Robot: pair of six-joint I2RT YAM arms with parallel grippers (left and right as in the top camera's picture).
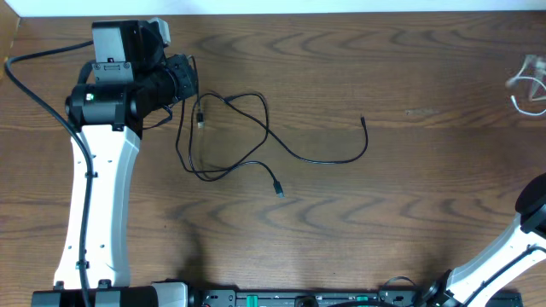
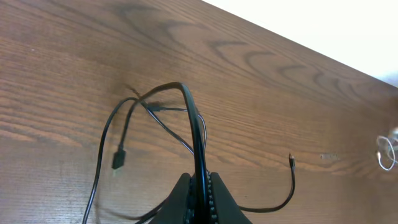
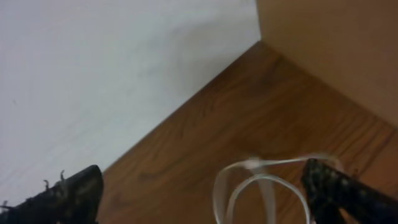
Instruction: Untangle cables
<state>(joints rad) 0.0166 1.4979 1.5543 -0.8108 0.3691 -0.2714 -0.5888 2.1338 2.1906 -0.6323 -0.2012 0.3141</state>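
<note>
1. Tangle of thin black plug-ended cords (image 2: 201,146) lies on the brown wooden desk (image 1: 426,213) toward its far-left corner; left tool (image 2: 200,182) clamps one strand.
2. Thin white looped cord (image 3: 252,164) is falling by the far-right corner; right tool (image 3: 204,173) stands wide apart over it.

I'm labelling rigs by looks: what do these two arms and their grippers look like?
Both the left arm and the right arm have a long white link with black joints. A thin black cable runs along the left one, which has a small green dot near its wrist. The fingers are black and ribbed.
</note>
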